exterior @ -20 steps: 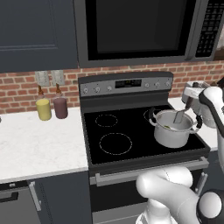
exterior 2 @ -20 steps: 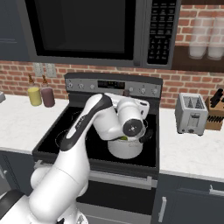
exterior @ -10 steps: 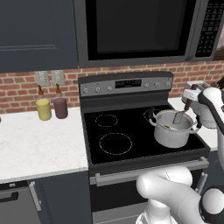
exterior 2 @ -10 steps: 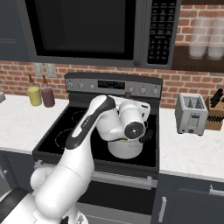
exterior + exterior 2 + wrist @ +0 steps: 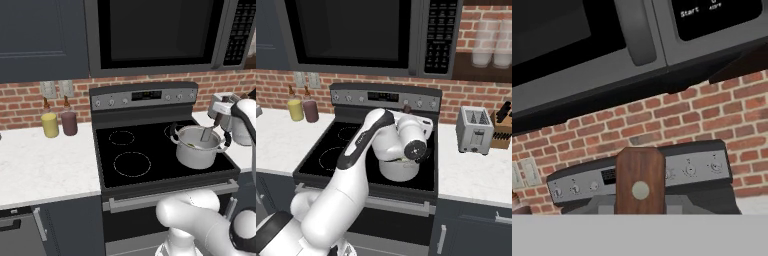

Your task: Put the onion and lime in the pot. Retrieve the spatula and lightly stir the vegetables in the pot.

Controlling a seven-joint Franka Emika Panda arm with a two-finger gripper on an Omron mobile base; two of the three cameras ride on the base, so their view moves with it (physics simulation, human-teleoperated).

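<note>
Gripping the spatula [image 5: 208, 133], the gripper [image 5: 218, 119] hangs just above the right rim of the pot [image 5: 196, 150], its jaws shut on the upper end of the slim handle. From there the spatula slants down and left, its lower end dipping below the rim into the pot. In the hand view a brown wooden handle end [image 5: 640, 181] with a pale round stud stands upright at the bottom centre, in front of the stove's control panel [image 5: 687, 170]. The pot stands on the right front part of the black cooktop [image 5: 135, 150], its two black handles sticking out left and right. A speck of green shows just inside its near left wall, perhaps the lime [image 5: 191, 145]; the onion I cannot make out. Left of the pot lie the bare burner rings. Farther left, on the white counter [image 5: 40, 160] against the brick wall, stand a yellow bottle [image 5: 49, 122] and a maroon bottle [image 5: 68, 121] side by side. Above the pot hangs the microwave [image 5: 160, 32]. Right of the pot, on the other counter, a toaster [image 5: 475, 130] stands just beside a knife block [image 5: 502, 129].
</note>
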